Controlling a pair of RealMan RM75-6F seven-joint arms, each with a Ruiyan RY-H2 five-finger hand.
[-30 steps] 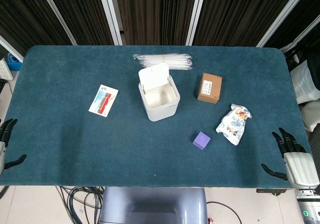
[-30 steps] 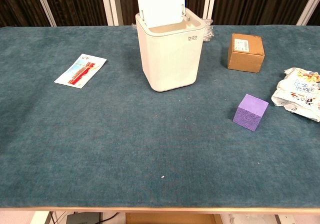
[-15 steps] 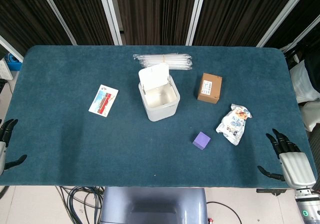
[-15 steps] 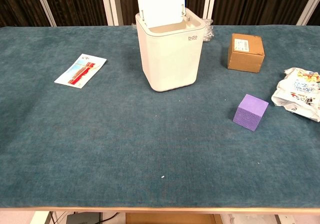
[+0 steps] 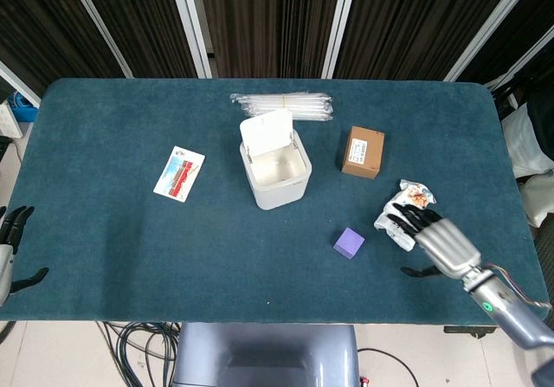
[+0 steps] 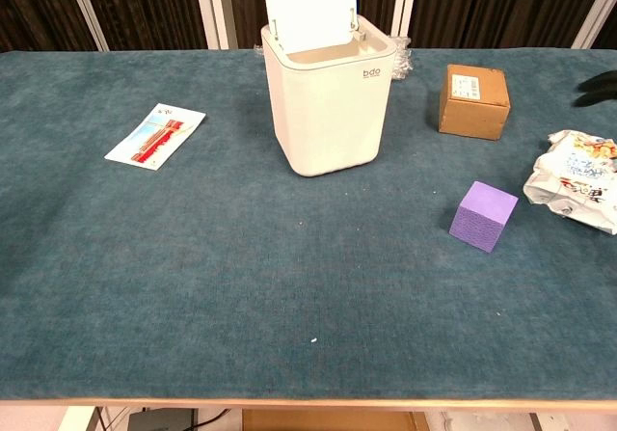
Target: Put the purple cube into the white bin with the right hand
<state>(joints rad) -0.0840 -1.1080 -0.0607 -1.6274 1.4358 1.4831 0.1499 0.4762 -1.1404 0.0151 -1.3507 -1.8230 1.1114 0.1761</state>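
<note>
The purple cube (image 5: 349, 242) (image 6: 483, 216) lies on the blue table, front right of the white bin (image 5: 276, 173) (image 6: 328, 103), whose lid stands open. My right hand (image 5: 435, 239) hovers to the right of the cube, over the snack bag, fingers spread and holding nothing. In the chest view only its dark fingertips (image 6: 600, 88) show at the right edge. My left hand (image 5: 10, 250) rests open off the table's left front edge, fingers apart and empty.
A brown cardboard box (image 5: 363, 151) (image 6: 473, 101) sits right of the bin. A snack bag (image 5: 401, 209) (image 6: 576, 177) lies partly under my right hand. A bundle of clear straws (image 5: 282, 105) lies behind the bin. A printed card (image 5: 179, 173) (image 6: 155, 135) lies at the left.
My right hand has swung in from the table's right front edge, down and leftward, and now hangs over the snack bag near the cube. The left hand and objects stayed put.
</note>
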